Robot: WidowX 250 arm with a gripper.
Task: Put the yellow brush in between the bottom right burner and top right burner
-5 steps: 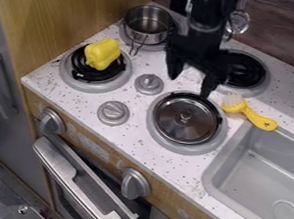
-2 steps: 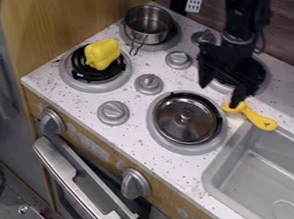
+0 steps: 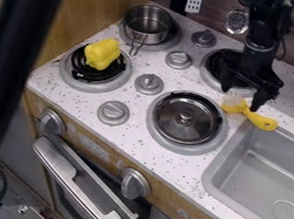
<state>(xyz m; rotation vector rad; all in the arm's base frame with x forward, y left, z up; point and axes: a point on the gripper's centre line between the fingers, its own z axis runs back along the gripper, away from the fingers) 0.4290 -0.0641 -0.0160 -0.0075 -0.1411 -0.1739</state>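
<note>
Speckled table (image 3: 132, 141): white top of a toy kitchen, wood panelling behind.
Hand (image 3: 240, 99): mine, set wide, gripping nothing, over the bristle end of the yellow brush.
Yellow brush (image 3: 259, 119): lying beside the sink's back corner, handle angled toward the basin (image 3: 263, 171).
Grip: I should centre on the neck, straight down, closing across the narrow part rather than along it, then lift clear before shifting toward the gap.
Bottom right burner (image 3: 161, 137): carries a steel lid (image 3: 175, 123); the brush must pass without nudging it.
Top right burner (image 3: 208, 79): partly covered by my hand, its near rim marking the gap's far side.
Bristles: pale against the white top, hard to make out.
Contact: I cannot tell whether my fingertips touch the brush, or how high they hang.
Dark pole (image 3: 14, 65): cuts off the left side.
</note>
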